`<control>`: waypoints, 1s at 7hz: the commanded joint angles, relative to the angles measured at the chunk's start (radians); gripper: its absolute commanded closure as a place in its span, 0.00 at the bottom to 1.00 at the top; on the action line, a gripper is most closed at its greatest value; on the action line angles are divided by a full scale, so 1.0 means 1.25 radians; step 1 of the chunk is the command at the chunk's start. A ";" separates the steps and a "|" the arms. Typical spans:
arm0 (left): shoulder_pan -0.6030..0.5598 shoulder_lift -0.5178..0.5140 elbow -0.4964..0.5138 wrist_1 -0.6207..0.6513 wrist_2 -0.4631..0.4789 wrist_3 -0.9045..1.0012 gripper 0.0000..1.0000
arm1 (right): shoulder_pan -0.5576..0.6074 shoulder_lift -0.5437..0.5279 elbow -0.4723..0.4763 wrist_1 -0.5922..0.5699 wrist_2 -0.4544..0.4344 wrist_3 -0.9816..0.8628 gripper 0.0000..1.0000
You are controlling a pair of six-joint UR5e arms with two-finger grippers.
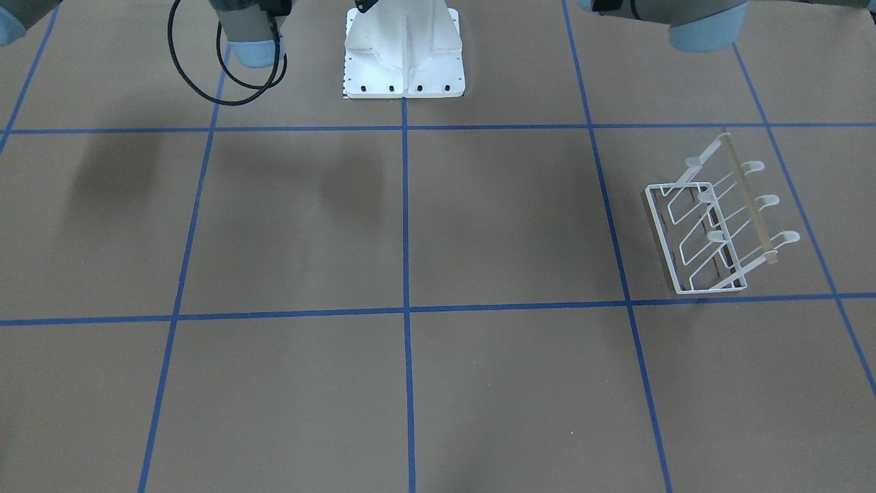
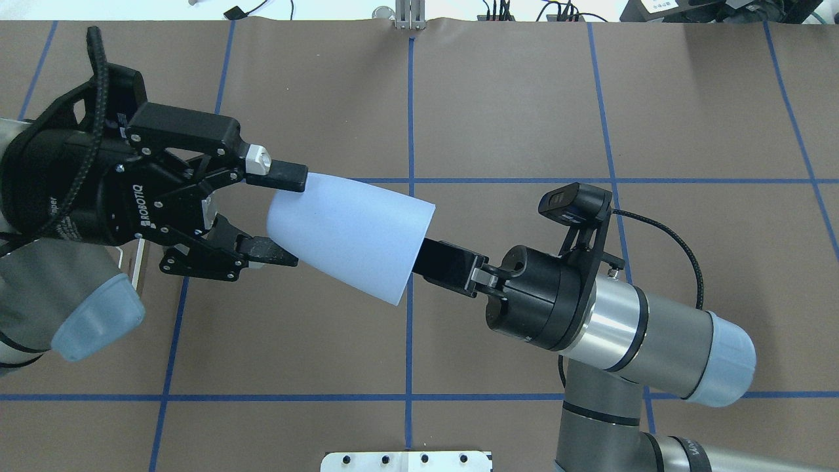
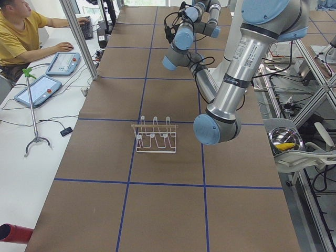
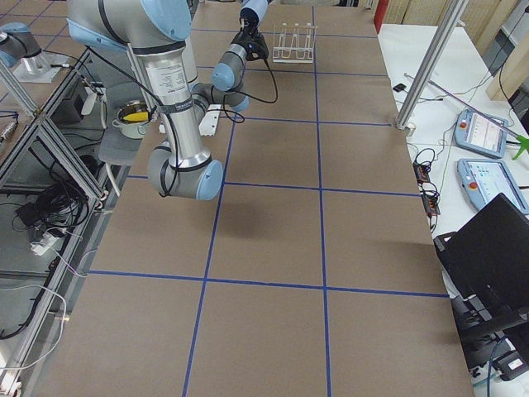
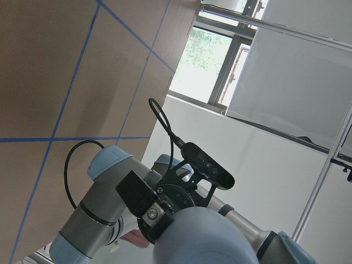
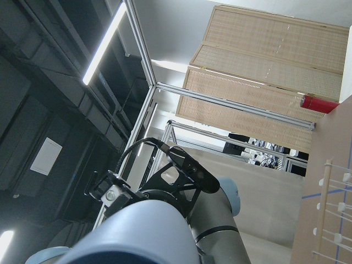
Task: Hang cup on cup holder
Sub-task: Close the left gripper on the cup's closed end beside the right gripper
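The pale blue cup (image 2: 354, 236) hangs on its side in the air between my two grippers. My left gripper (image 2: 292, 218) is starting to close around the cup's narrow base. My right gripper (image 2: 426, 259) holds the wide rim, with one finger reaching into the cup. The cup also fills the bottom of the left wrist view (image 5: 203, 242) and the right wrist view (image 6: 132, 236). The white wire cup holder (image 1: 718, 219) with its wooden rod stands on the table below my left arm, also visible from the left side (image 3: 156, 135). It is mostly hidden in the overhead view.
The robot's white base plate (image 1: 404, 55) is at the table's near edge. An operator (image 3: 21, 31) sits at a side desk with tablets. A metal bowl (image 3: 285, 140) stands off the table behind the robot. Blue tape lines grid the brown table.
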 commanded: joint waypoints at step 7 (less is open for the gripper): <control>0.023 0.001 0.011 -0.032 0.022 0.004 0.81 | -0.004 -0.003 0.005 0.006 -0.004 0.001 0.44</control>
